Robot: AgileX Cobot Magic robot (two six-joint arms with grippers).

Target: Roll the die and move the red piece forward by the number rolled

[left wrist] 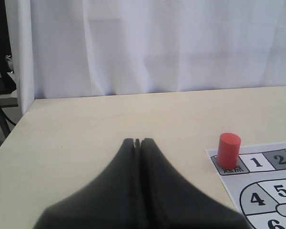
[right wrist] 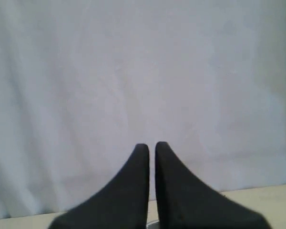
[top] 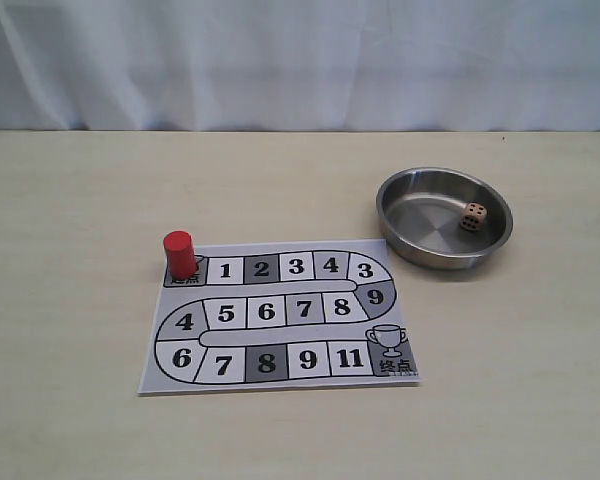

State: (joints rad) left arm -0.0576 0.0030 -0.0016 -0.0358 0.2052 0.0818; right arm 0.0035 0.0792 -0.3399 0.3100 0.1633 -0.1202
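The red piece [top: 179, 253] stands upright on the grey start square at the upper left corner of the paper game board [top: 280, 315]. It shows again in the left wrist view as a red cylinder [left wrist: 228, 150], off to one side of my left gripper [left wrist: 137, 141], whose black fingers are pressed together with nothing between them. The die [top: 472, 217], a light-wood cube with black pips, lies inside the steel bowl [top: 395, 196] to the right of the board. My right gripper [right wrist: 152, 145] is shut and empty, facing the white curtain. Neither gripper shows in the exterior view.
The board carries numbered squares and a trophy square [top: 390, 345] at its lower right corner. A white curtain [top: 300, 60] closes off the back of the light wooden table [top: 70, 350]. The table's left edge [left wrist: 12, 131] shows in the left wrist view.
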